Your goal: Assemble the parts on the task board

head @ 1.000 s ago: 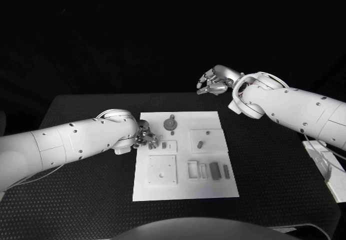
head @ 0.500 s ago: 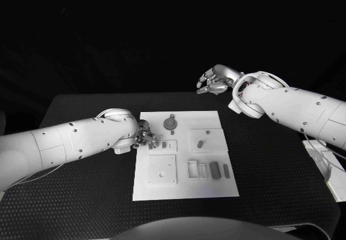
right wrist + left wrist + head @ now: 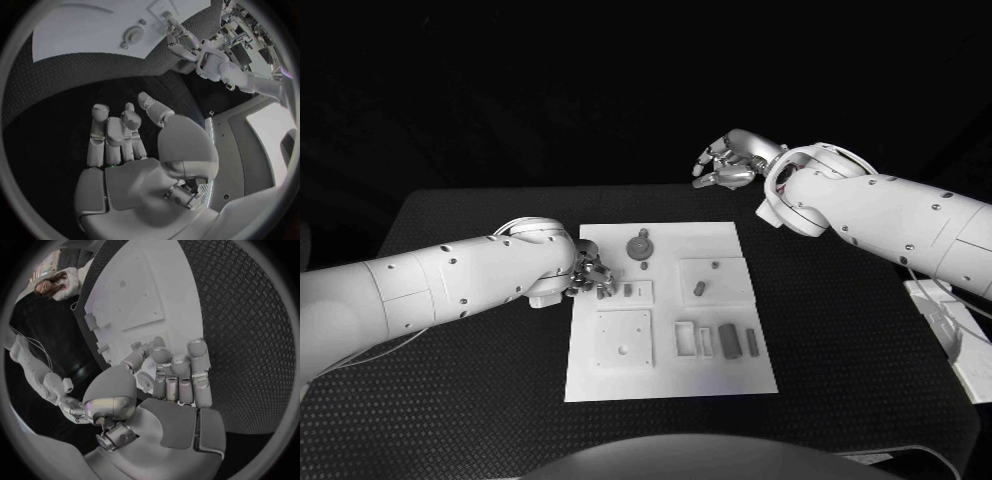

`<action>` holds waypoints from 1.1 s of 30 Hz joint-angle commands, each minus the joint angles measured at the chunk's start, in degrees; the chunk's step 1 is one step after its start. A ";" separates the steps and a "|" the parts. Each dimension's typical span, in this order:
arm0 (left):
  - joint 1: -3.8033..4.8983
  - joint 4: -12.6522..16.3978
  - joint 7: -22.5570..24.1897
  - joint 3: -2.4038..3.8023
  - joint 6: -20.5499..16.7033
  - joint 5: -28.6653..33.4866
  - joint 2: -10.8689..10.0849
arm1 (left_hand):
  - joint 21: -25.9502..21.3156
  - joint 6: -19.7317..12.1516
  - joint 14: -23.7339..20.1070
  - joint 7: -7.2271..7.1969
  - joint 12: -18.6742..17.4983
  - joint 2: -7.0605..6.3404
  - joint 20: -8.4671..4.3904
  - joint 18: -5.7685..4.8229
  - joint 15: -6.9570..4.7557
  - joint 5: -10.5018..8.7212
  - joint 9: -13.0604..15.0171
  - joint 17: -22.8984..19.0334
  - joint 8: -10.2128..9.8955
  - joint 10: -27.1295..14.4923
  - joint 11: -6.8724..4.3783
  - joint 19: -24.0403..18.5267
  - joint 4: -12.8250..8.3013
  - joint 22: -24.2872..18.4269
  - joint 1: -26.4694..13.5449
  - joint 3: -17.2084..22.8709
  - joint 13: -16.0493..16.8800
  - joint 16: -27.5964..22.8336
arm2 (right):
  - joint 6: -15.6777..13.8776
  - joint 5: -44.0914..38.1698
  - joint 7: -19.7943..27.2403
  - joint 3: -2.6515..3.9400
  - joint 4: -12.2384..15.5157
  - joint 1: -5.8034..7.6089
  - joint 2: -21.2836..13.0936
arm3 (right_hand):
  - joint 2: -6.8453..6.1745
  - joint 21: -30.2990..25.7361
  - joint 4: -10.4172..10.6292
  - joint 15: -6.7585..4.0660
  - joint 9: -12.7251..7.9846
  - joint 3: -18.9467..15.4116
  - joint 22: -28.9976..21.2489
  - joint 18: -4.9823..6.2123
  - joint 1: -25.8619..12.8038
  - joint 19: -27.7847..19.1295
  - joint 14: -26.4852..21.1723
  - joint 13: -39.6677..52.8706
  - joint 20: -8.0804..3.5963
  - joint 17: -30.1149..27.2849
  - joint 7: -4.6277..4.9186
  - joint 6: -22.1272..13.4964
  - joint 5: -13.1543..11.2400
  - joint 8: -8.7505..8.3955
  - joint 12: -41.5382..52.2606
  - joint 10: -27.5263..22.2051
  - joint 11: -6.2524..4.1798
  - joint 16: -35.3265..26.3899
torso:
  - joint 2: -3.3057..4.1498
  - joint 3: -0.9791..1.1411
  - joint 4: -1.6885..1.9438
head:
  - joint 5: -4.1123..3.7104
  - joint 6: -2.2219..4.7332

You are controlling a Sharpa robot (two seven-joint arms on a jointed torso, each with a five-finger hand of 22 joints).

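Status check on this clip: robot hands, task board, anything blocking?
Left robot hand at the task board left edge, fingers curled, grip unclear. Right robot hand raised beyond the board, holding nothing. Grey parts lie on the board. Nothing blocking.

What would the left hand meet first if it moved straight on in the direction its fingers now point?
Probably the task board. The left hand sits at the board's left edge, fingers pointing down at it, with a small grey part close by. Depth is unclear, so it may touch the board surface before that part.
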 commanded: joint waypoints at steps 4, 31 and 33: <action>-0.10 -0.20 -0.03 -0.05 0.54 -0.15 0.21 | 0.11 0.01 -0.12 0.03 -0.12 -0.58 -0.43 1.50 -0.34 -2.83 0.11 -0.03 0.16 0.18 -0.04 0.29 1.86 0.75 -0.50 -0.34 -0.04 0.04 | 0.60 -0.02 0.29 0.03 0.08 -0.03 -0.04 | -0.01 -0.29 0.25 -0.27 0.10 0.05 0.98 0.63 -0.56 0.32 -0.28 0.09 -0.17 -0.07 0.55 0.12 0.11 -0.19 -0.15 -0.22 -0.01 -0.08 | 0.00 0.02 0.03 | -0.14 -0.13; -0.10 -0.36 -0.11 -0.05 0.88 -0.16 0.49 | 0.08 -0.02 -0.14 -0.09 -0.04 -3.95 -0.56 1.75 -0.54 -5.67 0.18 0.08 0.20 0.15 -0.21 0.29 3.95 0.80 -2.73 -1.45 0.11 0.13 | 0.80 -0.02 0.33 0.03 0.06 -0.03 -0.05 | -0.01 -0.30 0.23 -0.27 0.17 0.06 0.98 0.63 -0.54 0.32 -0.28 0.10 -0.17 -0.07 0.54 0.14 0.12 -0.22 -0.15 -0.21 -0.01 -0.08 | 0.00 0.00 0.04 | -0.25 -0.35; -0.10 -0.37 0.10 -0.05 0.42 -0.16 0.54 | 0.08 -0.01 -0.13 -0.10 -0.03 -4.09 -0.56 1.75 -0.55 -5.74 0.19 0.09 0.21 0.15 -0.22 0.31 4.14 0.80 -2.89 -1.52 0.12 0.14 | 0.80 -0.02 0.34 0.03 0.06 -0.03 -0.05 | -0.01 -0.30 0.24 -0.27 0.17 0.06 0.98 0.63 -0.54 0.32 -0.29 0.10 -0.17 -0.08 0.54 0.14 0.12 -0.22 -0.15 -0.21 -0.01 -0.08 | 0.00 -0.01 0.04 | -0.25 -0.36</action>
